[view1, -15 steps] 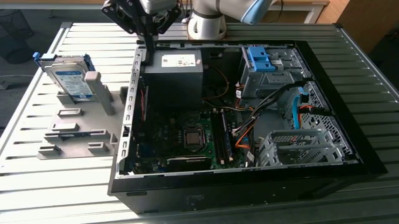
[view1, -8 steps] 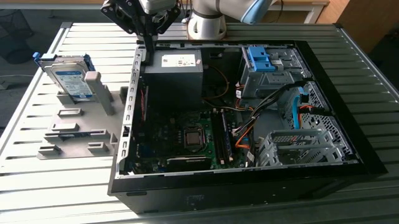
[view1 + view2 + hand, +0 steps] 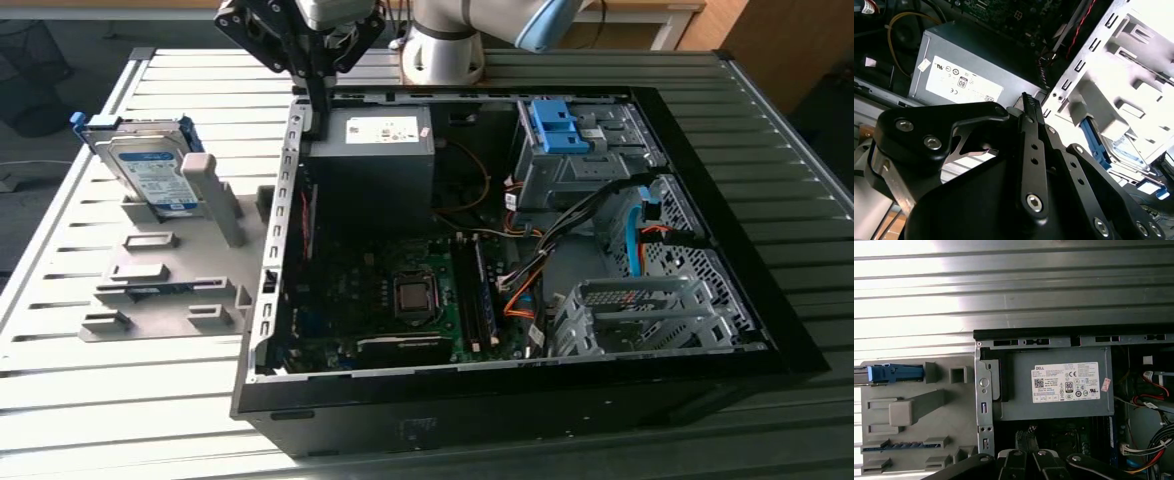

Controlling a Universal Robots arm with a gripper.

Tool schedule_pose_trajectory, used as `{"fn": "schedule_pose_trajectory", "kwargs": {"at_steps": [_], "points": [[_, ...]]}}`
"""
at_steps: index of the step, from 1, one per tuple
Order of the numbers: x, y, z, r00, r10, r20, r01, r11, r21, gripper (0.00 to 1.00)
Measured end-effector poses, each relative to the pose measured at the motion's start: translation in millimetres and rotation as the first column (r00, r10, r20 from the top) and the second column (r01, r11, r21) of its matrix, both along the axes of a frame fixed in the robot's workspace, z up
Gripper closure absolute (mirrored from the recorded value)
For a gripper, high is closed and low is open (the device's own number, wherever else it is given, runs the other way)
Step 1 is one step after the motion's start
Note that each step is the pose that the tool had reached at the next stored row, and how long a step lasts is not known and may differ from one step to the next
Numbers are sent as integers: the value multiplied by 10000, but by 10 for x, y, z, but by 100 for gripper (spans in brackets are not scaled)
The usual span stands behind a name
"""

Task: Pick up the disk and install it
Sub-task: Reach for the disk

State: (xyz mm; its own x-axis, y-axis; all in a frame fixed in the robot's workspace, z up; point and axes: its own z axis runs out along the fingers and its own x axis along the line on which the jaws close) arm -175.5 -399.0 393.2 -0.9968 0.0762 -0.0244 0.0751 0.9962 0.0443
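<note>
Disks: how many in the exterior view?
1: the disk stands on edge in the grey holder, at the exterior view's left of the open case; its bays may hide more.

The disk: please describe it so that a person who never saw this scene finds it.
Find the open computer case on the slatted table; a grey holder lies at the exterior view's left of it. At the holder's far end the disk stands on edge, the only silver, labelled drive in a blue frame.

My black tool (image 3: 1025,437) hovers over the open black computer case (image 3: 1054,333), its grey metal power-supply box (image 3: 1019,405) just ahead; the blue-framed disk (image 3: 896,373) stands edge-on in a grey plastic holder (image 3: 919,410) well aside.
</note>
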Motion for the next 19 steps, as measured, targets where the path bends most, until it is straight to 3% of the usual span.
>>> {"fn": "schedule_pose_trajectory", "kwargs": {"at_steps": [19], "points": [[-76,0,-1,10000,0,0,0,10000,0,89]]}}
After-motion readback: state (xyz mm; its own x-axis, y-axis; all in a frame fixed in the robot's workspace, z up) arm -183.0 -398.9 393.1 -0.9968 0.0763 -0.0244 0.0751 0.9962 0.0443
